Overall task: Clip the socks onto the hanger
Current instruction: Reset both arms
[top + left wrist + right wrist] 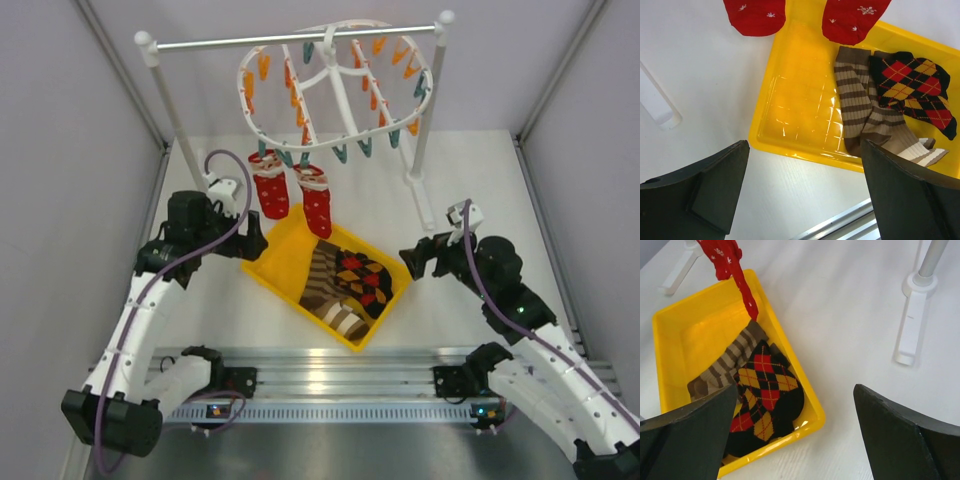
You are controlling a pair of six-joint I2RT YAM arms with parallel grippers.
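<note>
The white round hanger [335,95], with orange and teal clips, hangs from a rail. Two red socks [270,190] [316,205] with white trim dangle from clips on its near rim, their toes above the back of a yellow tray [268,262]. My left gripper [255,240] is open at the tray's left corner and holds nothing. My right gripper [412,258] is open just right of the tray, also holding nothing. In the left wrist view the open left gripper [805,150] looks down at the tray, with both sock toes [755,15] [852,20] at the top edge. In the right wrist view both red socks hang beyond the open right gripper [795,390].
A brown-and-cream striped sock [325,285] and a dark argyle sock [365,280] lie in the yellow tray. The white-and-metal rail stand [290,40] spans the back, with one foot [912,325] to the right of the tray. Grey walls close in both sides.
</note>
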